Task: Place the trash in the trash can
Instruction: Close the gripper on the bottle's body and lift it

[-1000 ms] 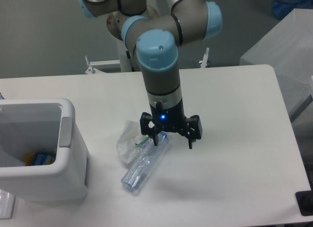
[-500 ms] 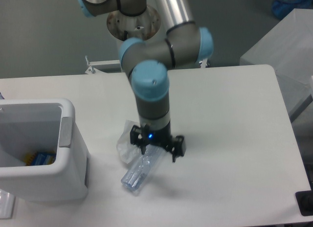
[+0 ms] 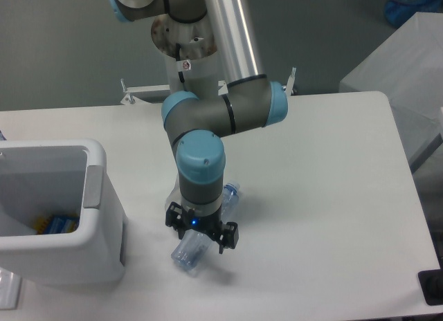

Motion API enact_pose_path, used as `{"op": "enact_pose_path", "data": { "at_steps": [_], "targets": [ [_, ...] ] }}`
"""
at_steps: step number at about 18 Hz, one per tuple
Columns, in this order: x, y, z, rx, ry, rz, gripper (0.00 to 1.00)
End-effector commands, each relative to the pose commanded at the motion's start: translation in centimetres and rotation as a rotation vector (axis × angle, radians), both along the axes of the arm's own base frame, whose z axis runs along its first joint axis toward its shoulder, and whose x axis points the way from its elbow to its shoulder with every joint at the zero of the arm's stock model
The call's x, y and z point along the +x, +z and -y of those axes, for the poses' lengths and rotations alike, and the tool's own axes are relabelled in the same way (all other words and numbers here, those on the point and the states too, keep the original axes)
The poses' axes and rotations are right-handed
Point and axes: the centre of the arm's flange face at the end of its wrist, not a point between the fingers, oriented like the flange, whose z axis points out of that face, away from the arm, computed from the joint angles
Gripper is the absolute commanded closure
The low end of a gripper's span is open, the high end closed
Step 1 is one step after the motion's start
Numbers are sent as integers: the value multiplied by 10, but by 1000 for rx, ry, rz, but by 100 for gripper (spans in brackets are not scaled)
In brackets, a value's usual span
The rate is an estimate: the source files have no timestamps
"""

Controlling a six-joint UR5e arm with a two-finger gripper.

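Observation:
The clear crushed plastic bottle (image 3: 188,254) lies slanted on the white table, with its bluish cap end (image 3: 232,192) pointing up-right. My gripper (image 3: 201,232) points straight down over the bottle's middle. It is open, with one finger on each side of the bottle, and it is still some way above the table. The crumpled whitish wrapper is hidden behind my arm. The white trash can (image 3: 97,170) stands at the left edge of the table, a short way left of the gripper, with its opening facing up.
Yellow and blue items (image 3: 58,225) lie inside the can. A black object (image 3: 430,288) sits at the table's front right corner. A clear item (image 3: 7,290) lies at the front left. A grey box (image 3: 401,65) stands beyond the table's right edge.
My gripper has moved left and toward the front along the bottle and has come down lower. It stays open. The wrapper, visible before, is now covered by my arm.

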Motion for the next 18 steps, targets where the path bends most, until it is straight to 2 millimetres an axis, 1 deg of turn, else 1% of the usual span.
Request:
{"op": "enact_pose_path", "data": {
  "at_steps": [3, 5, 7, 9, 12, 16, 18],
  "targets": [
    [9, -8, -2, -5, -12, 4, 0],
    [14, -16, 3, -19, -17, 13, 0],
    [20, -19, 3, -24, -36, 15, 0],
    [20, -24, 1, -28, -42, 16, 0],
    [18, -25, -2, -25, -45, 12, 0],
    [15, -43, -3, -39, -61, 10, 0],
    [15, -43, -3, -38, -59, 3, 0]
  ]
}}
